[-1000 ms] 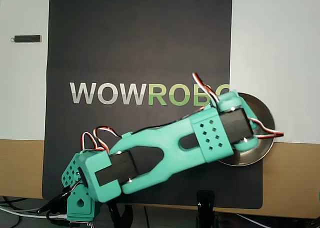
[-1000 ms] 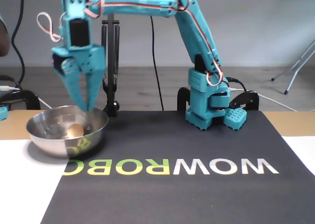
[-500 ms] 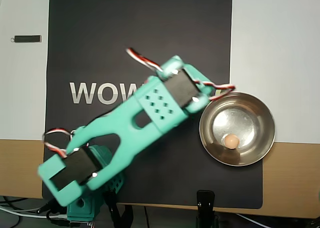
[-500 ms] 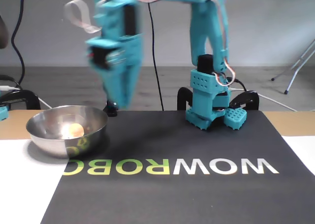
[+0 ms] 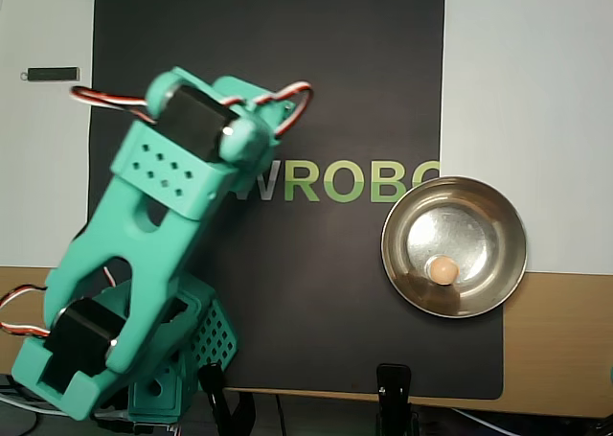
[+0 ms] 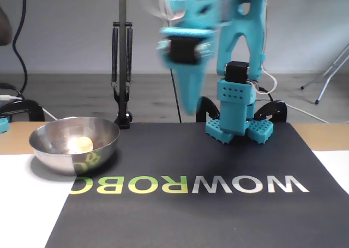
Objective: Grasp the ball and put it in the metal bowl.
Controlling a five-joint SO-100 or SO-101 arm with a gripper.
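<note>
The tan ball [image 5: 442, 270] lies loose on the bottom of the metal bowl [image 5: 458, 181], a little towards the far rim. In the fixed view the ball [image 6: 83, 144] shows just above the wall of the bowl [image 6: 71, 159] at the left. My teal gripper [image 6: 188, 107] hangs point-down in the air, motion-blurred, well to the right of the bowl and above the back of the mat; its fingers taper together and hold nothing. From overhead the arm [image 5: 153, 235] covers the fingers.
A black mat [image 5: 364, 72] with WOWROBO lettering covers the table's middle. A small dark stick [image 5: 53, 74] lies on the white sheet at the upper left in the overhead view. My base [image 6: 234, 125] stands on the mat's back edge and a black clamp stand [image 6: 121, 73] stands behind the mat.
The arm has swung away from the bowl across the mat, leftwards in the overhead view and rightwards in the fixed view. The ball stays in the bowl.
</note>
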